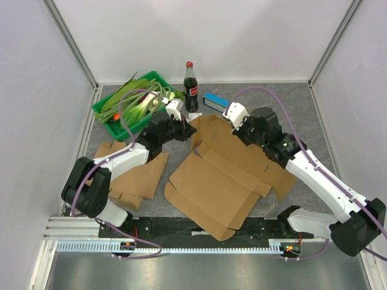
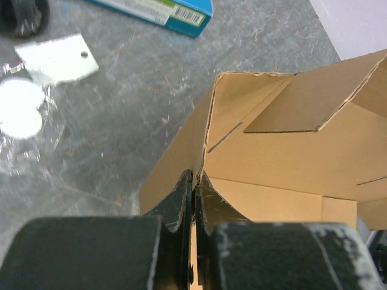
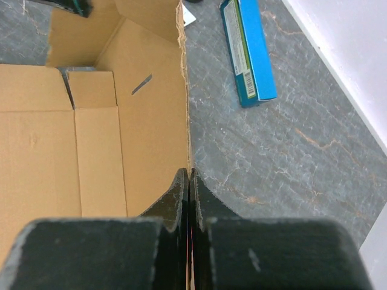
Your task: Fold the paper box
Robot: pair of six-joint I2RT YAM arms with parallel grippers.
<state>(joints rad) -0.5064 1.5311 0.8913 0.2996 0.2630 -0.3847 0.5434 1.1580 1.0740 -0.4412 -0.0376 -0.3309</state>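
Cardboard box (image 1: pixel 217 175) lies mostly flat on the table (image 1: pixel 329 121). Left gripper (image 2: pixel 193 184) and right gripper (image 3: pixel 188 178) each pinch a raised far wall's edge, likely to stand that end upright.

I see bright, even light with soft shadows. The left wrist view has a burnt-white patch; the left pincer (image 2: pixel 193 181) and right pincer (image 3: pixel 188 178) look blurred.

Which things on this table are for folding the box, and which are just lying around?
In use: box, left pincer and right pincer, both pinching its flaps.
Lying about: spare cardboard, tray, greens, bottle, blue carton.
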